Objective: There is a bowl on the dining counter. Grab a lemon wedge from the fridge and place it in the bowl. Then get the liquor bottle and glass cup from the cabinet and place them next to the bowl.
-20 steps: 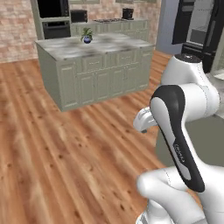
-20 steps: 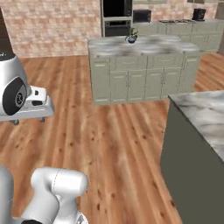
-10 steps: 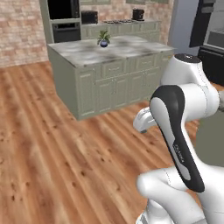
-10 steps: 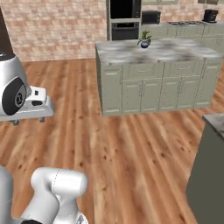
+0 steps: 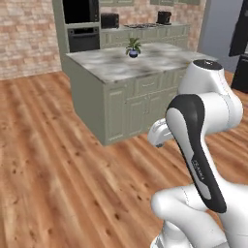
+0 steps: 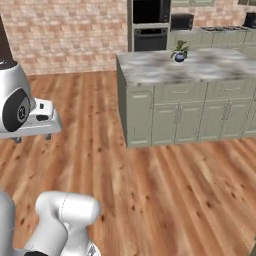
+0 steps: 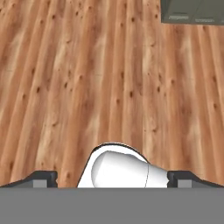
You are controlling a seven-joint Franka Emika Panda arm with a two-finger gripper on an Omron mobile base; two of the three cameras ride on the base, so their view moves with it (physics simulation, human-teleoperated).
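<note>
Driving with nothing in my gripper (image 7: 112, 177), jaws spread wide over wooden plank floor (image 7: 87, 78).
Ahead, the sage-green marble-topped island (image 5: 140, 92) could clip my base while turning.

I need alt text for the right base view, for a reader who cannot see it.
A sage-green kitchen island with a grey-white marble top stands on a wooden plank floor, carrying a small potted plant. Behind it are a red brick wall and a black built-in oven.
</note>
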